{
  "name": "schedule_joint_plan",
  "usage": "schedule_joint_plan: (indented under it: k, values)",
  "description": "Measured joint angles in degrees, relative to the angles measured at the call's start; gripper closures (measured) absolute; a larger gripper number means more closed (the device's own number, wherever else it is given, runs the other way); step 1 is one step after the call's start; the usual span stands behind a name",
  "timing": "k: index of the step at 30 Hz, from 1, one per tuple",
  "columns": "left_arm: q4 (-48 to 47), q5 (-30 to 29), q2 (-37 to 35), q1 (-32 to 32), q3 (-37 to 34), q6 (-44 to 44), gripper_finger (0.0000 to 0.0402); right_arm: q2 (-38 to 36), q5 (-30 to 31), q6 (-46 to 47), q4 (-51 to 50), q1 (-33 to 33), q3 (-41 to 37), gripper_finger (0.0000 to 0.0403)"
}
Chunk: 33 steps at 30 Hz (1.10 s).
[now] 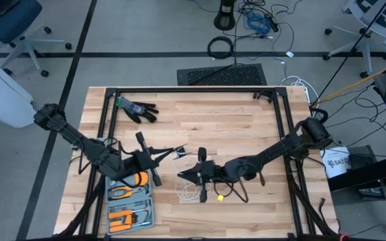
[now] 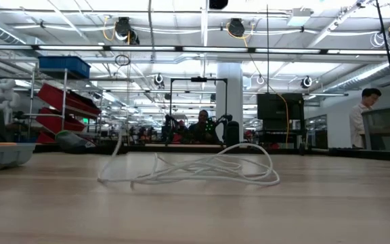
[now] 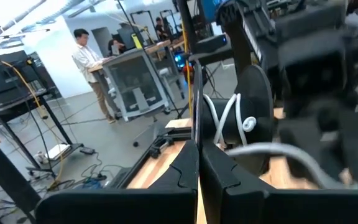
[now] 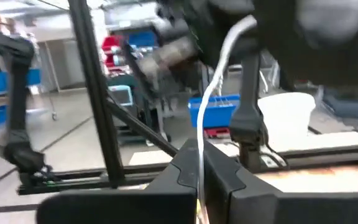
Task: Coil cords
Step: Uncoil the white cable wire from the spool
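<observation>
The thin white cord (image 2: 202,169) lies in loose loops on the wooden table near its middle (image 1: 189,191), and one strand (image 2: 117,146) rises off the table. My right gripper (image 1: 181,175) reaches in level from the table's right, above the loops, shut on the cord (image 4: 199,155). My left gripper (image 1: 177,152) comes level from the left, shut, its tips close to the right gripper's. In the left wrist view a round black disc (image 3: 253,106) crossed by white cord (image 3: 225,121) stands just past my left fingers (image 3: 185,180). The disc is part of my right gripper. My right gripper pinches a single strand of the cord (image 4: 200,146) between its two fingers. The fingers come level from the table's right side. The strand (image 4: 229,37) runs on past the tips toward the left arm, clear of the table. My left gripper: a cord strand (image 3: 278,152) starts close to its fingertips, but I cannot tell whether they touch it.
A black glove (image 1: 138,109) lies at the far left of the table. A tray of orange-handled tools (image 1: 129,201) sits at the near left, under the left arm. Black frame rails (image 1: 193,90) border the table. A person (image 2: 365,115) stands in the room beyond.
</observation>
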Motion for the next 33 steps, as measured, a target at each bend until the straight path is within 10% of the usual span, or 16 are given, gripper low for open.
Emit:
schedule_joint_plan:
  k: [12,24,33]
  values:
    - [1.81,0.02,-0.02,-4.74,0.0,-0.04,0.0401,-0.35,3.63,6.08,-19.34,0.69,0.0,0.0392]
    - [1.18,-0.85,-0.06,-9.13,0.0,-2.94,0.0401,-9.8,12.78,15.32,-43.55,10.28,0.01,0.0246]
    - [-1.41,-0.39,-0.09,-8.82,0.0,-6.44,0.0401,-12.86,15.06,9.07,-38.08,12.73,0.02,0.0232]
